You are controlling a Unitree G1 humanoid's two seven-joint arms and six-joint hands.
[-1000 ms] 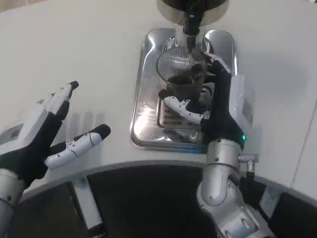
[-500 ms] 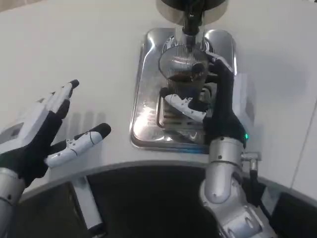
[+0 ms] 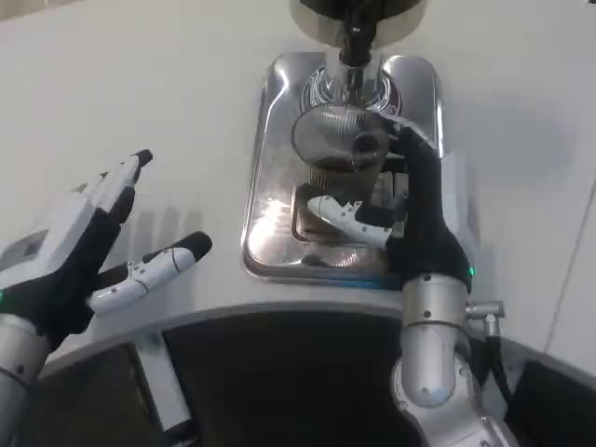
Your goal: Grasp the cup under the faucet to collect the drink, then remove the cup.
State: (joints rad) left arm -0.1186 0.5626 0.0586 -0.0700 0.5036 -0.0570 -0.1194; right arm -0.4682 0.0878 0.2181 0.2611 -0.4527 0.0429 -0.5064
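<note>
Right hand [image 3: 396, 191] wraps the clear cup [image 3: 337, 149] around its side wall, thumb across the front, fingers curled around the far side; the cup is held above the steel drip tray [image 3: 265, 177] under the faucet [image 3: 352, 42] with dark drink in its bottom. Cup looks like thin ribbed plastic, light, easy to crush and likely slippery if wet, so grip mid-wall, firm but gentle, and keep it upright. Left hand [image 3: 79, 251] hovers released over the white desk [image 3: 149, 102], fingers spread, holding nothing.
</note>
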